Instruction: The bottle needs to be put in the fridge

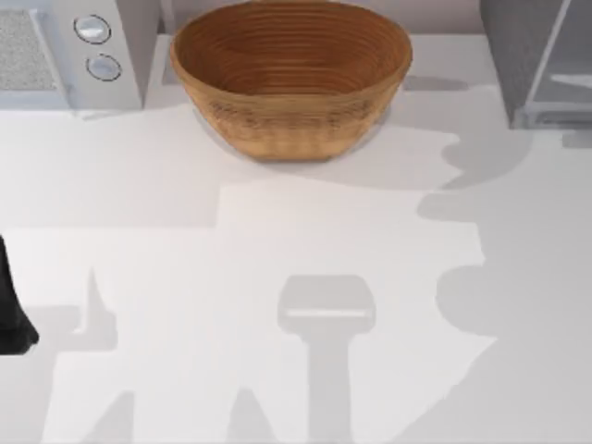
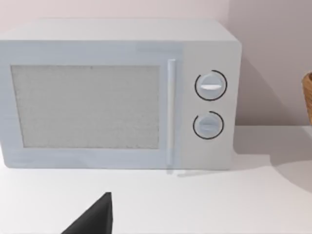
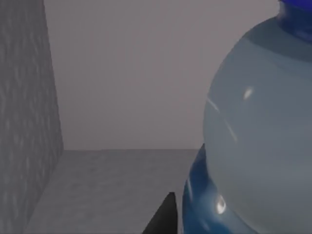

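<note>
White and crossed by grey shadows, the surface (image 1: 277,240) carries a woven basket (image 1: 291,79) at its far middle, a white microwave (image 1: 65,51) with two round knobs at the far left, and the fridge (image 1: 536,60) at the far right, its speckled dark-grey side turned toward the basket and its pale framed panel beyond.

From the right wrist view, the bottle (image 3: 258,131) looms very close to the camera, translucent blue with a deeper blue band low on its body, and behind it run a speckled grey wall and a grey floor that look like the fridge's interior. A dark fingertip (image 3: 163,217) of the right arm's jaws shows just beside the bottle; whether the jaws are pinching it or have let go cannot be told. The bottle appears to be at or inside the fridge, with the placement near its end.

The left arm sits parked at the left edge of the surface (image 1: 14,310), facing the microwave (image 2: 117,92); one dark fingertip (image 2: 95,219) shows, and the state of its jaws cannot be told either.

The risks seem to lie in the release and retreat. If the bottle is not resting squarely on the fridge floor when freed, it could tip or roll. Pulling back at an angle could let a finger drag the bottle out, or knock the arm against the fridge's wall.
</note>
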